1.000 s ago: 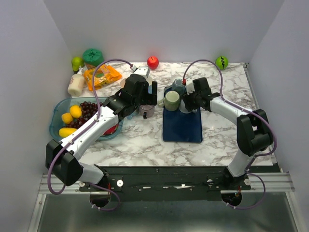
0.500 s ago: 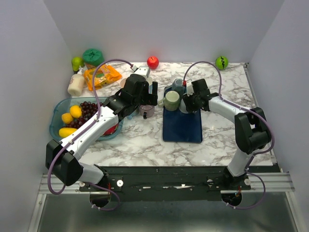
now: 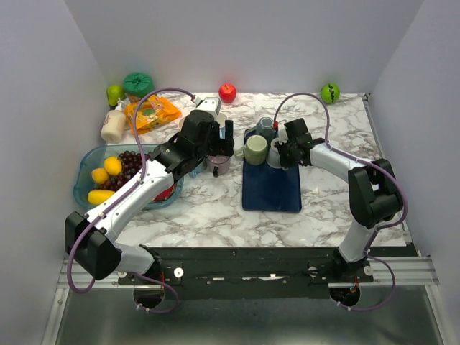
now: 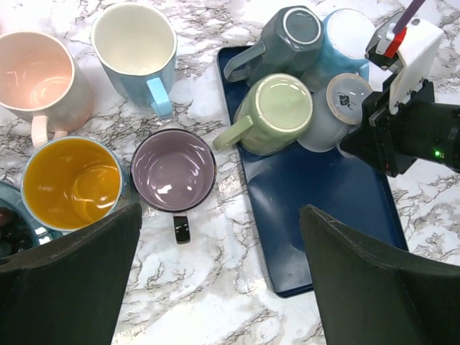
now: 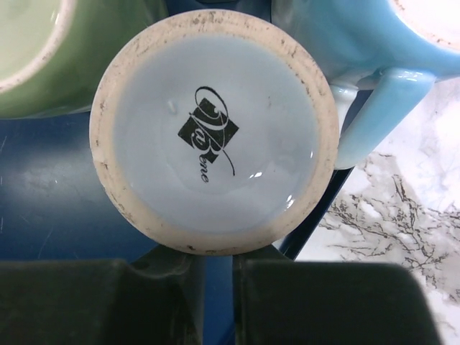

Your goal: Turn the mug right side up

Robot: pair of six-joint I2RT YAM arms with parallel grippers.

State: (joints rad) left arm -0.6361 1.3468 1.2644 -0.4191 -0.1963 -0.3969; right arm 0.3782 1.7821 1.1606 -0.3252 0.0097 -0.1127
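A pale blue mug (image 5: 215,136) stands upside down on the dark blue tray (image 5: 43,194), its printed base facing the right wrist camera. It also shows in the left wrist view (image 4: 345,97) and the top view (image 3: 275,158). My right gripper (image 5: 214,287) is at its near edge, jaws drawn in to a narrow gap on the mug's side; the handle is hidden. My left gripper (image 4: 219,223) is wide open and empty, high above the marble beside the tray (image 4: 323,208).
On the tray are a green mug upside down, a grey upturned mug (image 4: 287,36) and a blue mug (image 5: 374,50). Pink (image 4: 39,75), light blue (image 4: 136,43), orange (image 4: 68,183) and purple (image 4: 172,169) mugs stand upright at left. A fruit bowl (image 3: 80,188) is far left.
My right gripper has edged in towards the upside-down mug and its elbow has shifted slightly. My left arm has moved a little back and left.
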